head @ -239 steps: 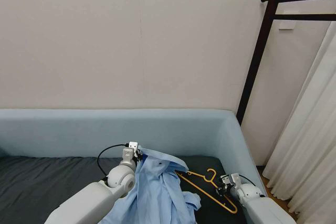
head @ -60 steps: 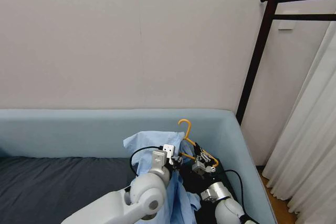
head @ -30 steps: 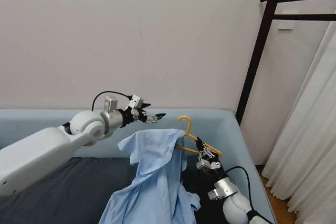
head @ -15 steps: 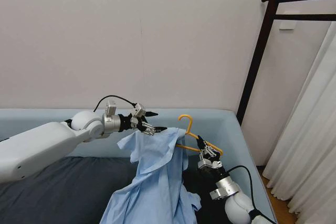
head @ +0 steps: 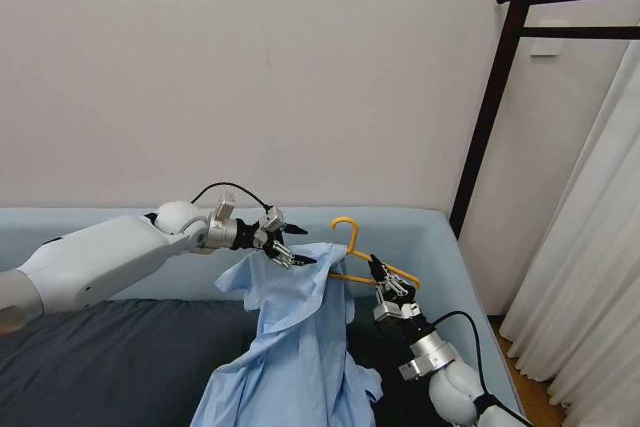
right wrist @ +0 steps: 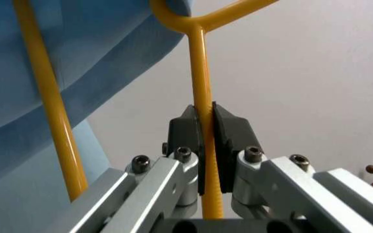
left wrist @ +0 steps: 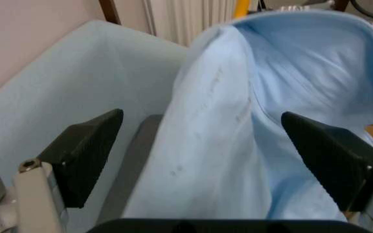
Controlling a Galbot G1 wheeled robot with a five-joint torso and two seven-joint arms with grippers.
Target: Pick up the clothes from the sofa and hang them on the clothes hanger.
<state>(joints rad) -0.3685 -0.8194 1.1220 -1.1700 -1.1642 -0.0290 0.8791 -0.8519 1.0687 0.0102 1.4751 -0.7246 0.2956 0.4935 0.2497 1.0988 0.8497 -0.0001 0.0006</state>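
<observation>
The right gripper (head: pixel 384 285) was closed tight on one sloping bar of the yellow hanger (head: pixel 345 237), held up above the sofa (head: pixel 100 237). The blue shirt (head: pixel 290 347) draped from the hanger's far side, away from that gripper, and trailed down onto the dark seat (head: pixel 80 367). The left gripper (head: pixel 298 246) stood wide open at the shirt's upper shoulder, fabric lying between its fingers (left wrist: pixel 86 150), gripping nothing. Beyond the right gripper, by the wall, rose a dark wooden clothes rack (head: pixel 495 97).
</observation>
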